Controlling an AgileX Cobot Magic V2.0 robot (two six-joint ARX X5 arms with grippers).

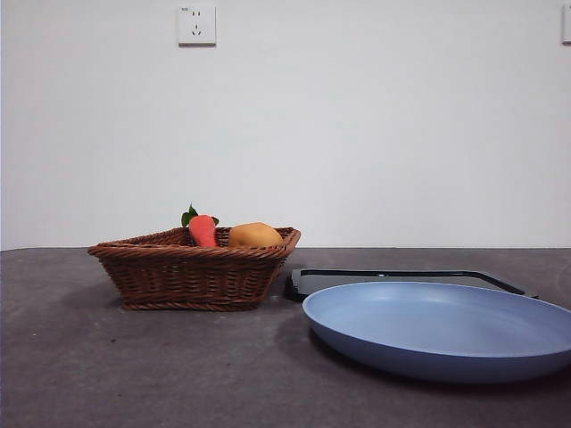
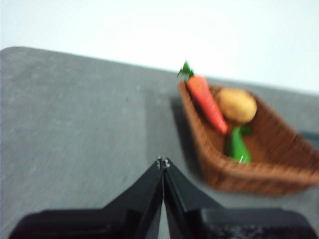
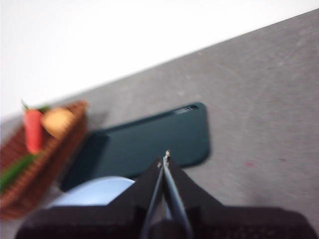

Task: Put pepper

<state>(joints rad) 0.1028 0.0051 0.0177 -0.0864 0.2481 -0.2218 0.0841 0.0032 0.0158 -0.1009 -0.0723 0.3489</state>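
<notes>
Pepper (image 2: 237,146) hidden by basket (image 1: 192,267) wall in front view (both grippers closed, empty).

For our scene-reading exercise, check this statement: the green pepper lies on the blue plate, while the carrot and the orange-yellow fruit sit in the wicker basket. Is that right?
Not quite. The pepper is not on the blue plate; the left wrist view shows it lying inside the wicker basket, beside the carrot and the orange-yellow fruit. The rest stands.
</notes>
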